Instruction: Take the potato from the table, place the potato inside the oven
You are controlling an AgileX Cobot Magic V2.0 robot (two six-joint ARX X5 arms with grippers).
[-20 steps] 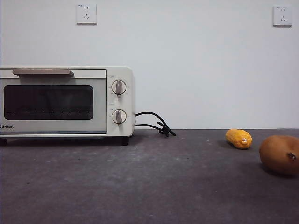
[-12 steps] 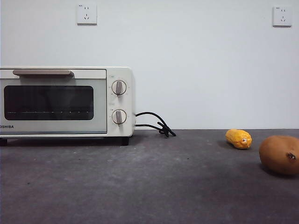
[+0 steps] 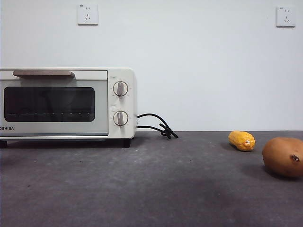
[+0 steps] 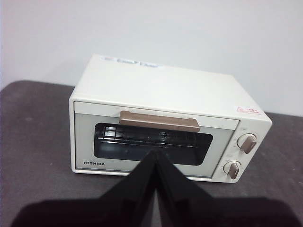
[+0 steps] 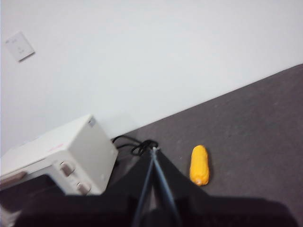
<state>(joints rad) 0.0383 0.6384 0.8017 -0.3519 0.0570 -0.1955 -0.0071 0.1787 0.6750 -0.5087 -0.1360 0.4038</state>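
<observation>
The orange-brown potato (image 3: 283, 157) lies on the dark grey table (image 3: 156, 189) at the far right of the front view, cut by the picture's edge. The cream-white Toshiba oven (image 3: 66, 102) stands at the left with its glass door closed; the left wrist view shows the oven (image 4: 165, 123) from above and in front. My left gripper (image 4: 154, 153) is shut and hangs above the table facing the oven door. My right gripper (image 5: 153, 150) is shut and held high, near the corn. Neither gripper shows in the front view. The potato is out of both wrist views.
A yellow corn cob piece (image 3: 242, 140) lies behind and left of the potato, also visible as the corn (image 5: 199, 164) in the right wrist view. The oven's black cord (image 3: 157, 125) lies coiled to the right of the oven. Two wall sockets (image 3: 87, 13) sit high on the white wall.
The potato has not moved in the front view and shadows on the table have changed. Oven and corn are where they were.
</observation>
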